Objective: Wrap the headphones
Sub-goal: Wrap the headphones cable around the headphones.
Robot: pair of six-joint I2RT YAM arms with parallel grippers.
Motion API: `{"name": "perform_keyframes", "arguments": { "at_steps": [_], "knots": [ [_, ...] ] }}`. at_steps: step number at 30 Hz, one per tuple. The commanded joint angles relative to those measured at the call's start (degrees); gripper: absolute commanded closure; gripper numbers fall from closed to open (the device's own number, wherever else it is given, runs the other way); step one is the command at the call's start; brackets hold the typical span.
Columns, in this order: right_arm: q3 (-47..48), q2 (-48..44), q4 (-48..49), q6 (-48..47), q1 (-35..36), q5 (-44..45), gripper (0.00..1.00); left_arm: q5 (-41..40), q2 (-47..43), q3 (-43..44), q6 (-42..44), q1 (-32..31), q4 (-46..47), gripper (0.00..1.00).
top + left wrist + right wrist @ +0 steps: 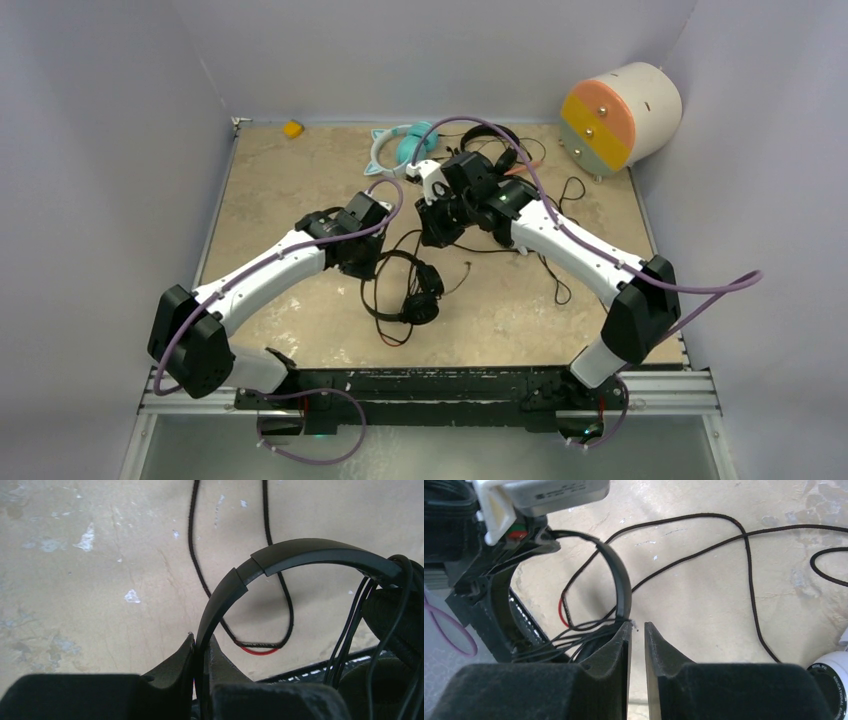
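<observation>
Now the left pincer (201, 642) is pressed together on the headband of the black headphones (300, 550), which are near the centre of the table (280, 180). The right pincer (638, 626) stands slightly spread with nothing between its fingers, its tips just beside that headband. Thin cable (724, 545) loops across the table. The teal headphones (400, 147) lie at 12 o'clock by the far edge.

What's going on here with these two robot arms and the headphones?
The left fingers are shut on the headband of the black headphones, with some cable bunched by an earcup. The right fingers hover beside that band, slightly apart with nothing between them. More black cable lies loose on the table.
</observation>
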Motion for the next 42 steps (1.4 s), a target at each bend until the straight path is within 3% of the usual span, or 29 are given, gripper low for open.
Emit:
{"name": "perform_keyframes", "arguments": {
  "at_steps": [1, 9, 14, 18, 25, 29, 32, 36, 40, 42],
  "knots": [
    [-2.0, -0.6, 2.6, -0.1, -0.7, 2.0, 0.83, 7.6, -2.5, 1.8, 0.3, -0.1, 2.3, 1.0],
    [-6.9, -6.5, 5.8, 1.4, -2.7, 3.9, 0.79, 15.9, -1.2, 1.7, -0.5, 0.3, 3.6, 1.0],
    [-13.1, -11.6, 9.9, 5.8, -10.3, 0.9, 0.79, 23.9, -1.9, 1.1, -0.5, 1.0, 5.5, 1.0],
    [-18.6, -15.7, 13.5, 8.8, -14.7, -2.3, 0.78, 25.2, -1.6, 0.9, -1.0, 1.5, 5.0, 1.0],
    [-29.4, -22.2, 16.9, 11.3, -14.9, -3.5, 0.7, 27.3, -3.6, 1.4, -2.3, 9.0, 4.6, 1.0],
    [-39.0, -26.0, 24.7, 12.8, -14.9, -5.6, 0.57, 29.4, -5.5, 1.6, -2.8, 10.8, 5.3, 1.0],
    [-44.5, -27.9, 32.5, 13.2, -14.9, -7.6, 0.38, 30.6, -6.0, 2.6, -3.3, 10.8, 4.7, 1.0],
    [-45.2, -24.6, 35.7, 14.1, -14.6, -11.3, 0.21, 30.3, -6.2, 4.4, -4.1, 10.8, 3.3, 1.0],
    [-44.8, -22.7, 33.9, 15.1, -7.7, 1.4, 0.17, 30.5, -6.1, 5.8, -5.0, 10.9, 2.7, 1.0],
    [-46.6, -22.5, 37.5, 16.4, -5.6, 2.5, 0.17, 31.2, -6.2, 6.2, -5.3, 10.9, 2.6, 1.0]
  ]
}}
